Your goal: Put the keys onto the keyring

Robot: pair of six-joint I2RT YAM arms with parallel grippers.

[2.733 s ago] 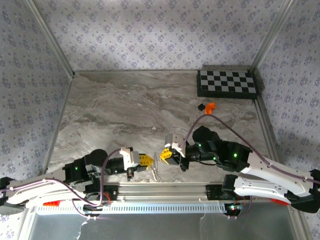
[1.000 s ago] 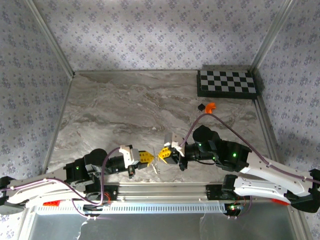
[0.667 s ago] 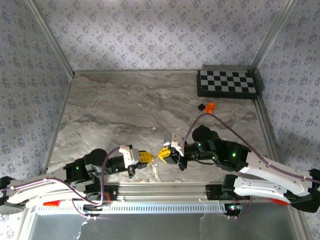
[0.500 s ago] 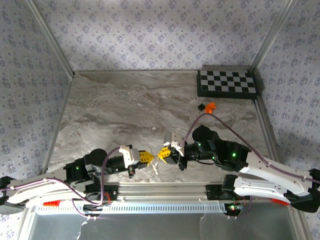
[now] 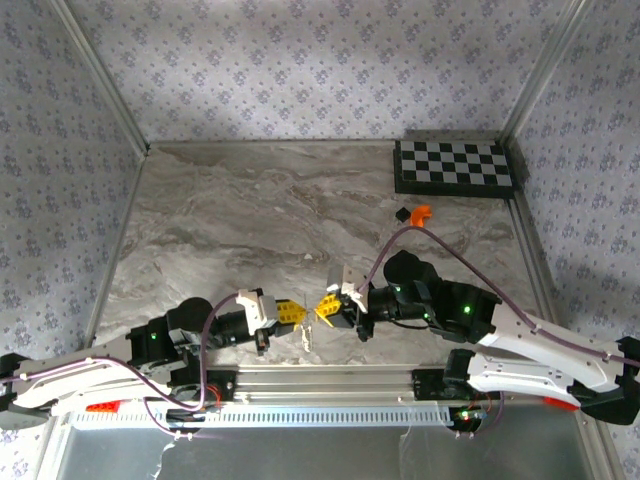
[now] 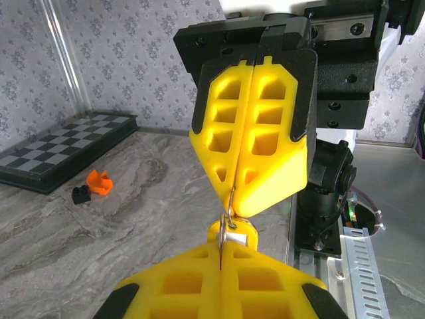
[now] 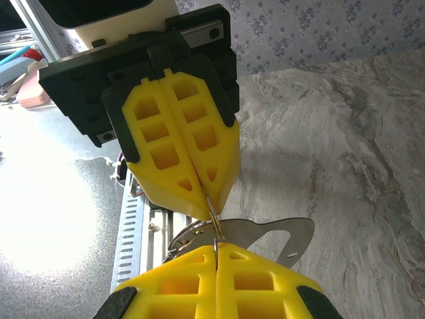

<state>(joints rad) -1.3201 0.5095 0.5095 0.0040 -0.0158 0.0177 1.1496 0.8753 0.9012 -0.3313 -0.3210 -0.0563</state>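
One thin silver wire keyring [image 7: 211,207] spans the small gap where the two arms meet, well above the near edge of the grey marbled table [image 5: 250,220]. It runs edge-on from the tip of the left gripper [image 7: 202,198] into the tip of the right gripper [image 7: 216,247]. Both pincers are closed, yellow fingers pressed flat together, and each appears to pinch the keyring wire in its seam.

Just beside the keyring lies a flat silvery tag [image 7: 275,238] with a large cutout. Looser coils of the wire bulge out on its other side. A round yellow key head [image 6: 240,232] sits right above the left gripper's fingertips, against the same wire.

As a judgement, the threading is in hand but not visibly finished. The yellow key sits at the keyring, yet I cannot tell whether it is actually threaded on. Working it round the coil seems to be what is left.

From the right wrist, the silvery tag and the coils are clear. From the left wrist, the yellow head is clear, with a black-and-white chessboard [image 6: 60,149], a small orange piece [image 6: 99,183] and a small black piece [image 6: 81,195] well behind it. From the top view, something silvery and too small to identify hangs below the joined tips.
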